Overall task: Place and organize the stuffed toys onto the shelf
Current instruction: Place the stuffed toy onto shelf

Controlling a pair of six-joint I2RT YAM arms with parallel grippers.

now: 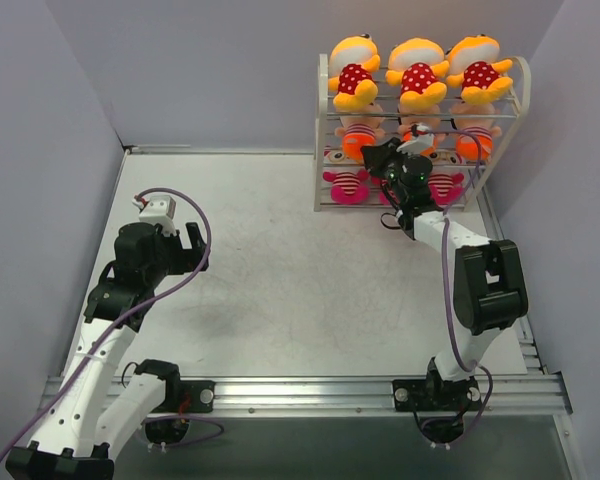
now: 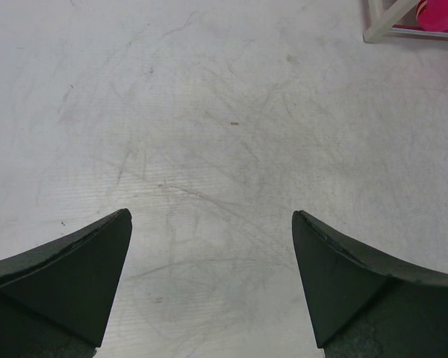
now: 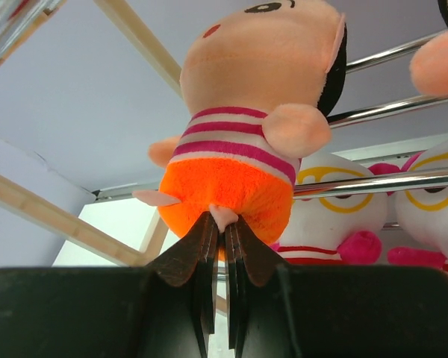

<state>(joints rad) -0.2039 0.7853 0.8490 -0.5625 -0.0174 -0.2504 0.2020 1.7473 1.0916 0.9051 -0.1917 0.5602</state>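
The white wire shelf (image 1: pixel 322 130) stands at the back right. Three yellow-orange polka-dot dolls (image 1: pixel 417 72) sit on its top tier. Peach-faced dolls (image 1: pixel 357 135) fill the middle tier and white-faced pink-striped dolls (image 1: pixel 348 182) the bottom. My right gripper (image 1: pixel 405 165) is at the shelf front, shut on a small peach nub under the left peach-faced doll (image 3: pixel 243 97), which sits upright against the rods (image 3: pixel 392 108). In the right wrist view the gripper (image 3: pixel 224 220) sits just below its orange bottom. My left gripper (image 1: pixel 185 248) is open and empty over bare table (image 2: pixel 210 216).
In the right wrist view, two white-faced dolls with yellow glasses (image 3: pixel 336 212) sit behind a rod, and another peach doll (image 3: pixel 437 63) is at the right edge. The shelf's foot (image 2: pixel 381 22) shows far ahead of the left gripper. Grey walls enclose the table.
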